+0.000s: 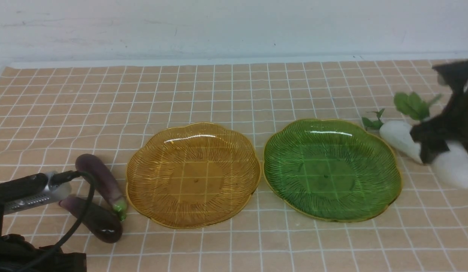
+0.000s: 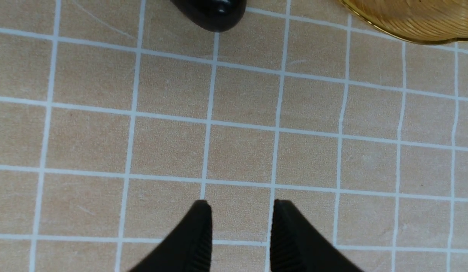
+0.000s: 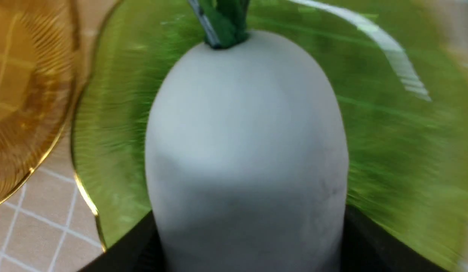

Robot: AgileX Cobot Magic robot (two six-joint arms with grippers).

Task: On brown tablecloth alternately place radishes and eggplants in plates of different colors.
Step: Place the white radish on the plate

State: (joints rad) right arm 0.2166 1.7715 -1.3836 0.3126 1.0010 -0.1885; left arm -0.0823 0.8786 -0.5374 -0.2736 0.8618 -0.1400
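Left hand (image 2: 241,207) parted, empty | eggplants (image 1: 102,181) beside amber plate (image 1: 143,166) | right hand (image 1: 432,143), blurred, apparently grips radish (image 3: 245,151)

The amber plate (image 1: 193,175) and green plate (image 1: 332,170) sit empty side by side on the brown tablecloth (image 1: 234,94). The lighter eggplant (image 1: 102,181) and darker eggplant (image 1: 94,223) lie left of the amber plate. One radish (image 1: 398,138) lies right of the green plate. The other radish (image 1: 454,168), blurred, is clasped by the right gripper (image 1: 436,145).

The cloth (image 1: 234,94) is woven fabric, matt and slightly wrinkled. The amber plate (image 1: 192,175) and green plate (image 1: 332,170) are translucent ribbed plastic, glossy with bright glints. The light eggplant (image 1: 102,181) and dark eggplant (image 1: 100,226) shine smoothly. The held radish (image 3: 245,151) is matt and smooth, like the other radish (image 1: 398,138). The left fingers (image 2: 192,241) are matt black, ridged inside.
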